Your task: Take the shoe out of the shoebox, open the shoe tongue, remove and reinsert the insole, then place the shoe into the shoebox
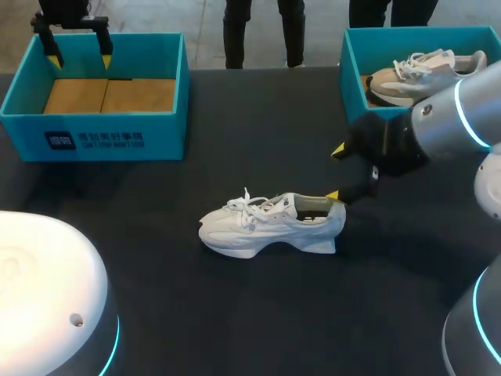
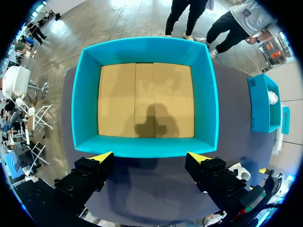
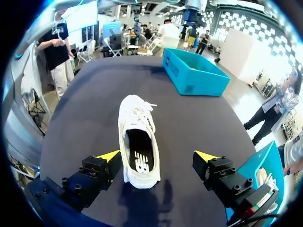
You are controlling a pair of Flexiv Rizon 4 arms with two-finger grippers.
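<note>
- One white lace-up sneaker [image 1: 270,225] stands upright on its sole on the dark table [image 1: 156,298], outside both boxes, roughly midway between them. Its dark insole [image 3: 140,158] lies inside.
- The right gripper [image 1: 337,173] hangs at the sneaker's heel. Its two yellow-tipped fingers are spread wide, one on each side of the heel. One tip is just at the collar, and whether it touches cannot be told.
- There are two teal open-topped shoeboxes at the far edge. The right-hand box [image 1: 352,70] holds what looks like one more shoe, pale with a tan toe.
- The left-hand box [image 1: 94,137] shows a brown cardboard floor.
- The left gripper [image 1: 79,56] hovers over that box's near side, fingers spread, holding nothing.
</note>
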